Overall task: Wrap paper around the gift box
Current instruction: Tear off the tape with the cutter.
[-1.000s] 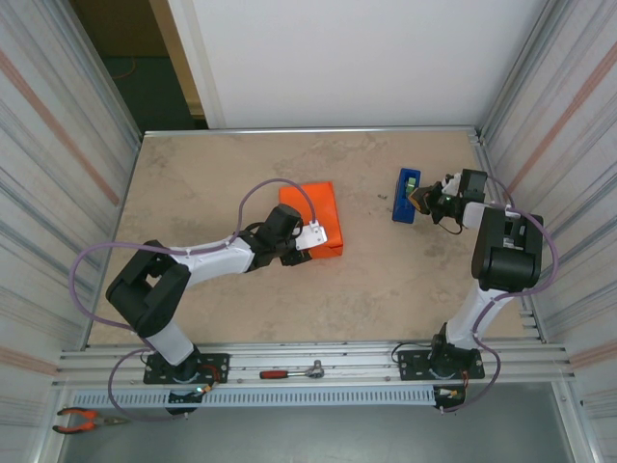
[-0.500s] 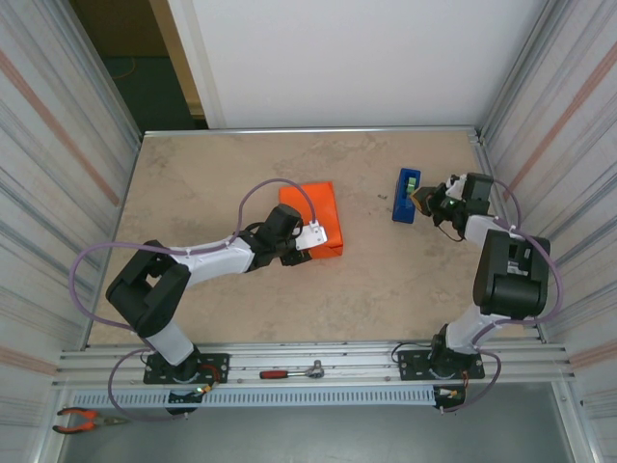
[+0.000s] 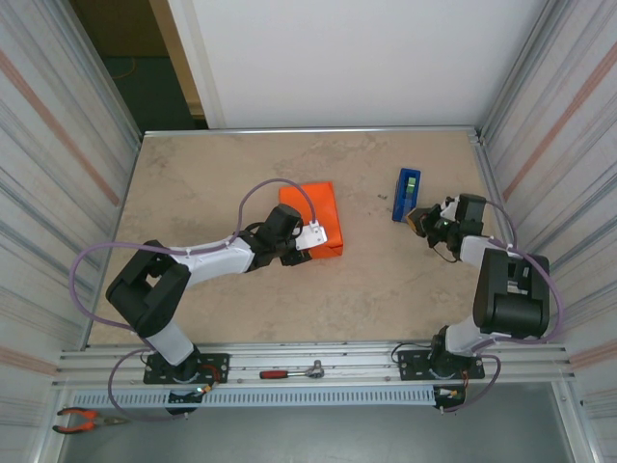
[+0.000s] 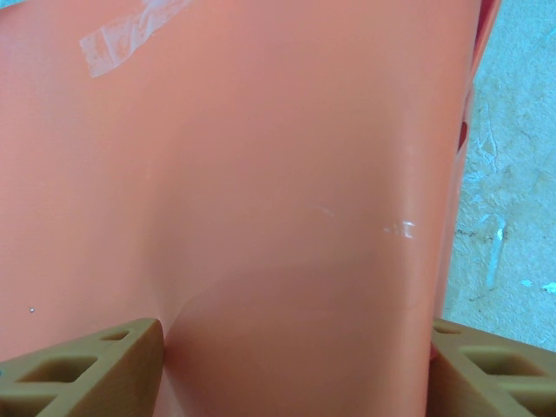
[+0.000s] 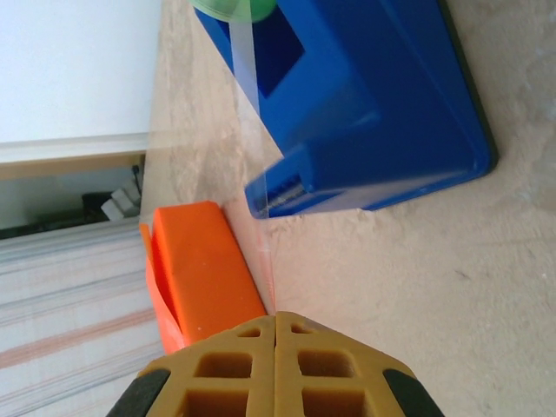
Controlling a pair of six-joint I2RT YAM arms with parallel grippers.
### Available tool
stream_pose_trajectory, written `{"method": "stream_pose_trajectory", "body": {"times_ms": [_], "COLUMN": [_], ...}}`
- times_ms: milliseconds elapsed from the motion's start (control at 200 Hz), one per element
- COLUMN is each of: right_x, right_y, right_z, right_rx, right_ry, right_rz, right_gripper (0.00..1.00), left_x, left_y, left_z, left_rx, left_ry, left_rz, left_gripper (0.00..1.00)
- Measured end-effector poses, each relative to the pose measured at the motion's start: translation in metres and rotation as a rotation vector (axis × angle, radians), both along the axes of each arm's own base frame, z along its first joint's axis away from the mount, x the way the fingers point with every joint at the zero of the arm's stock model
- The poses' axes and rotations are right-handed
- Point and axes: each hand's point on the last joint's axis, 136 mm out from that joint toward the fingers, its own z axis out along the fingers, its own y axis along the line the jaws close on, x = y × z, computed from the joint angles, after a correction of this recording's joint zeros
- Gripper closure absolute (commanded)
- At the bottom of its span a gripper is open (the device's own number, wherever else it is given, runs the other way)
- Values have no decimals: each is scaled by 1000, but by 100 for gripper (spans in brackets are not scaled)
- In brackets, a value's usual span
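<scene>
The gift box (image 3: 308, 203) lies mid-table as a bright orange parcel, wrapped in the paper (image 4: 261, 174), which carries a clear piece of tape (image 4: 130, 35). My left gripper (image 3: 308, 237) straddles the parcel's near end, and its tan fingers (image 4: 87, 369) press the paper on both sides, (image 4: 295, 369) being the middle of the gap. My right gripper (image 3: 421, 218) is shut on a clear strip of tape (image 5: 252, 165) drawn from the blue tape dispenser (image 3: 406, 194). In the right wrist view the gripper (image 5: 276, 317) pinches the strip, with the dispenser (image 5: 373, 113) ahead and the parcel (image 5: 204, 269) to the left.
The stone-look table (image 3: 193, 174) is fenced by corrugated walls left and right and a white panel at the back. A ratchet tool (image 3: 294, 371) lies on the front rail and pliers (image 3: 82, 418) at the lower left, both off the table.
My right gripper has drawn back from the dispenser toward the near edge, pulling the tape strip out. The left arm and the parcel have not moved.
</scene>
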Motion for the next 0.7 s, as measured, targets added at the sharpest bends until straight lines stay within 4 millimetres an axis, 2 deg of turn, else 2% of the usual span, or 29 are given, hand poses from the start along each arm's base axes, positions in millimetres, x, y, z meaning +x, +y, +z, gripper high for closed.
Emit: {"method": "stream_pose_trajectory", "body": {"times_ms": [331,521,701], "right_x": [-3,8,26], "right_y": [-1,-2,5], "right_z": [-18,-38,-45], "right_rx": [0,27,57], "right_ry": [20,33,9], "right_rz": [-28,-45,-38], "right_gripper": [100,100,100], "left_x": [0,0,0], "left_y": [0,0,0], "left_z": [0,0,0], "left_rx": [0,0,0], "left_ry": [0,0,0], "left_rz": [0,0,0], "left_gripper": [31,31,31]}}
